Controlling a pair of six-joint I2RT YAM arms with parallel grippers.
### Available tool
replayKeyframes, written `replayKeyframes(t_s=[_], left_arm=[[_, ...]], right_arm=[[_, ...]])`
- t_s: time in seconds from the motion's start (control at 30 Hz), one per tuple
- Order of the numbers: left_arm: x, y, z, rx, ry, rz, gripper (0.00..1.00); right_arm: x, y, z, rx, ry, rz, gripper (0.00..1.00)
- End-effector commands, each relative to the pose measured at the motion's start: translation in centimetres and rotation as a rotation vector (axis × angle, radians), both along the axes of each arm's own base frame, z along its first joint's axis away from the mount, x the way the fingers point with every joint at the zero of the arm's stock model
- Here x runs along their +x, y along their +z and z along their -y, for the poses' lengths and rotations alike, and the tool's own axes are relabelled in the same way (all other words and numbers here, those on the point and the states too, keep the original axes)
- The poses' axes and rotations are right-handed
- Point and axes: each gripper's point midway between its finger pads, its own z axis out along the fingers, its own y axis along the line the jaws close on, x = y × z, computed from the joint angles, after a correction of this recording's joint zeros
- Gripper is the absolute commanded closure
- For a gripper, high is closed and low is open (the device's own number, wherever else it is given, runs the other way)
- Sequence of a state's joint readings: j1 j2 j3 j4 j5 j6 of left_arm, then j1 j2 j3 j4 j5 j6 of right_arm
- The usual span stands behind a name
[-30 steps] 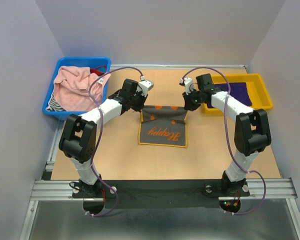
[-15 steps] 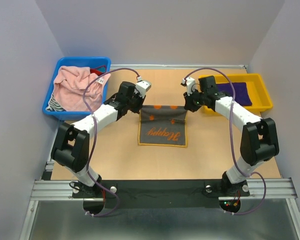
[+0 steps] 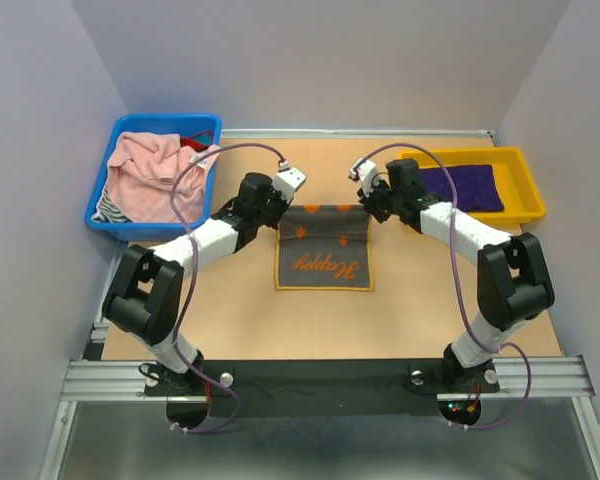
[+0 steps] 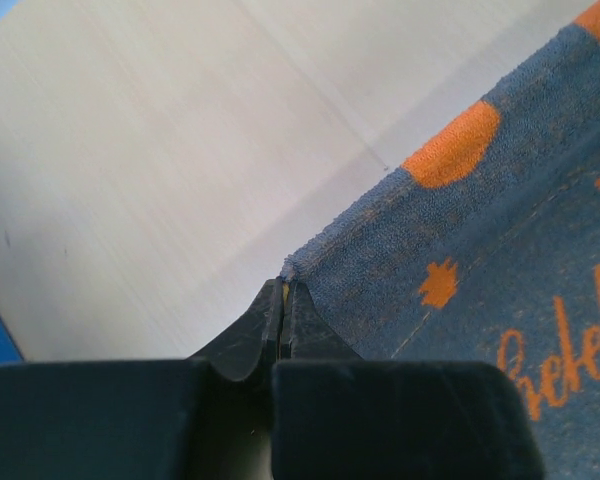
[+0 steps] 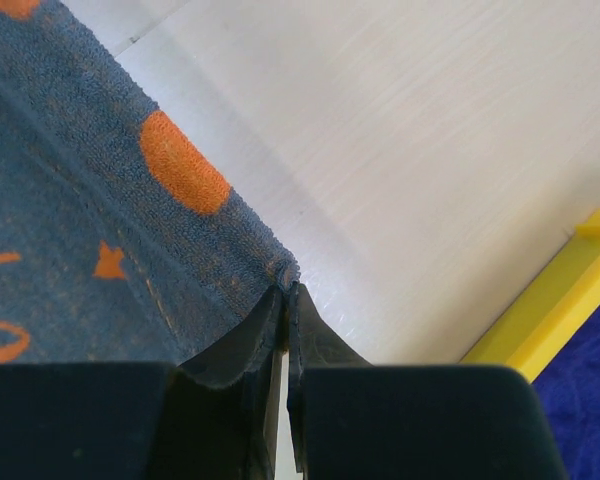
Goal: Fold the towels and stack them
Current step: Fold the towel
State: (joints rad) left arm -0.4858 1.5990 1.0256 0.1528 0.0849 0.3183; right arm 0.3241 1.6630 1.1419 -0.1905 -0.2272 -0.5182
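Note:
The grey-and-orange "Happy" towel (image 3: 323,247) lies on the wooden table, its far edge lifted off the table. My left gripper (image 3: 281,207) is shut on its far left corner (image 4: 292,266). My right gripper (image 3: 368,205) is shut on its far right corner (image 5: 285,272). The dark purple towel (image 3: 461,187) lies flat in the yellow bin (image 3: 529,183) at the right. The pale pink towel (image 3: 149,173) is bunched in the blue bin (image 3: 155,124) at the left.
A striped cloth (image 3: 108,209) and a red item (image 3: 192,143) also sit in the blue bin. The yellow bin's rim (image 5: 570,292) shows close beside my right gripper. Grey walls enclose the table on three sides.
Both grippers have carried the towel's far corners slightly higher. The orange-spotted band now lies nearer the table's rear.

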Motion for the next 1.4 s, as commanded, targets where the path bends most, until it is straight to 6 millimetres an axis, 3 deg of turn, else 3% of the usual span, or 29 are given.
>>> replayKeyframes(t_s=[0.0,0.07,0.1,0.2,0.23,0.3,0.37,0.6,0.93,1.07,1.37], left_arm=[[0.3,1.4,-2.0,0.073,0.076,0.14,1.0],[0.0,1.3,-2.3,0.1,0.094,0.159,1.0],[-0.5,1.1,-2.7,0.118,0.115,0.165,1.0],[-1.3,1.0,-3.1,0.116,0.141,0.17,1.0],[-1.8,1.0,-3.6,0.118,0.153,0.174,1.0],[-2.5,1.1,-3.9,0.123,0.172,0.185,1.0],[-3.1,1.2,-3.9,0.125,0.17,0.189,1.0],[-5.6,0.8,-3.4,0.09,0.159,0.153,1.0],[-8.5,-1.1,-2.1,-0.045,0.193,-0.028,1.0],[-9.9,-2.8,-2.2,-0.054,0.203,-0.12,1.0],[-10.7,-2.0,-1.0,-0.147,0.218,-0.198,1.0]], right_arm=[[2.2,0.7,1.6,-0.124,-0.062,0.167,0.96],[1.3,0.0,1.2,-0.159,-0.043,0.178,0.97],[1.6,0.9,1.0,-0.157,-0.047,0.225,0.97],[0.8,0.8,0.9,-0.192,-0.057,0.256,0.97],[0.9,1.8,1.2,-0.199,-0.075,0.3,0.97],[0.2,1.9,1.1,-0.212,-0.079,0.323,0.96],[-0.2,3.3,0.9,-0.201,-0.079,0.369,0.96],[-2.4,4.1,1.0,-0.161,-0.063,0.392,0.95],[-6.2,1.4,-0.5,-0.031,-0.019,0.289,1.0],[-7.8,0.3,-0.7,0.006,-0.005,0.241,1.0],[-10.1,-1.4,-1.5,0.012,0.08,0.122,1.0]])
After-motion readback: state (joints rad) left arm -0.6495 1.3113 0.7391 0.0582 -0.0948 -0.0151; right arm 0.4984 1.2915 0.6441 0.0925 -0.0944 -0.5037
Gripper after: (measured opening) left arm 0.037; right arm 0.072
